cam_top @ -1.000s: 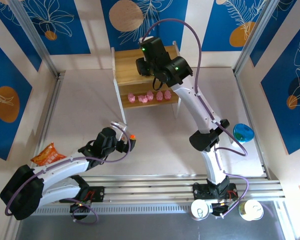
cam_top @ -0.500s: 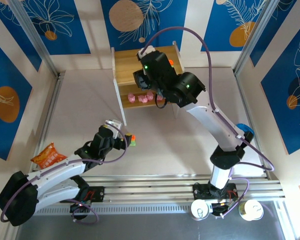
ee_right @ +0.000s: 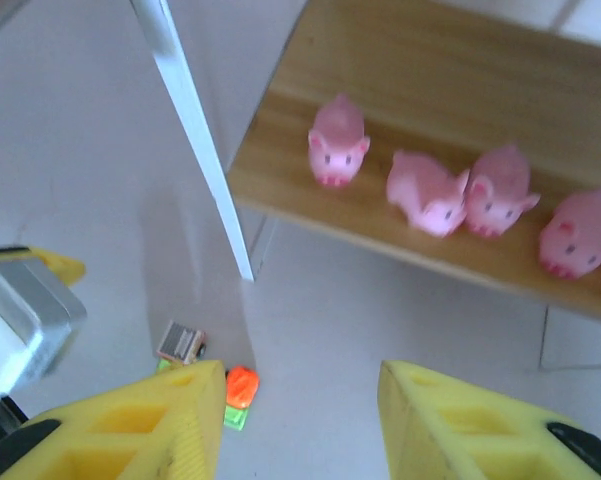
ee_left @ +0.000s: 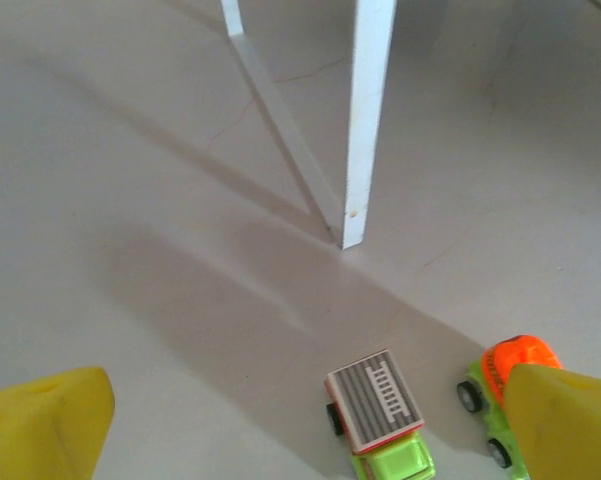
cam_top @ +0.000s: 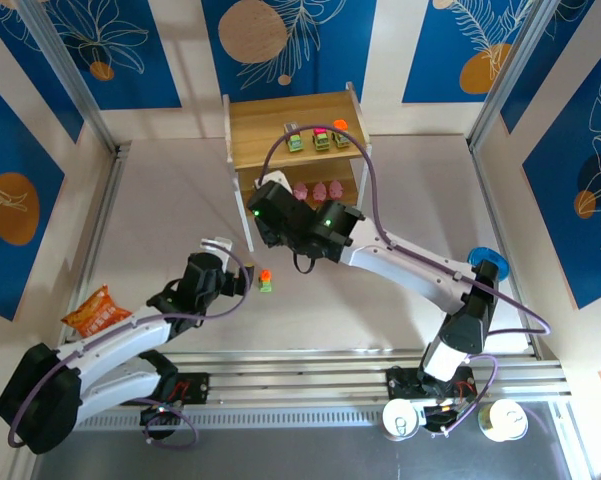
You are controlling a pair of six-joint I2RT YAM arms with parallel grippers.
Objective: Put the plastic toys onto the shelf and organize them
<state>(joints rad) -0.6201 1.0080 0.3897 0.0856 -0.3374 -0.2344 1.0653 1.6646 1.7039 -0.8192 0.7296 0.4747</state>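
Where blue panels printed with white leaves and orange discs wall in the cell on three sides, the pale, matt desk [cam_top: 160, 200] spreads between them, bordered by aluminium posts and, at the near edge, by the grooved rails [cam_top: 320, 365] that carry my two bases. Up close its surface is faintly scuffed, with hairline cracks and soft shadows. The shelf [cam_top: 260, 125] stands at the far middle of the desk by the back wall, light wood between white side supports. My right arm reaches across in front of it, and my right end effector [ee_right: 300, 405] hangs part open and empty above the desk just before the lower tier. My left end effector [ee_left: 305, 425] is wide apart with nothing between its yellow fingers [ee_left: 40, 425], low over the desk near the shelf's white leg [ee_left: 365, 120]. An orange snack bag [cam_top: 97, 310] lies at the left edge beside my left arm, a blue cup [cam_top: 485, 265] at the right. Five pink pigs [ee_right: 425, 190] stand on the lower tier, three of them crowded together. Three trucks [cam_top: 320, 140] sit in a row on the top tier, with an orange top on the right-hand one. Two more stand close together on the desk just ahead of my left fingers: a grey-topped truck [ee_left: 375, 405] and an orange-topped truck [ee_left: 505, 370], partly hidden by one finger.
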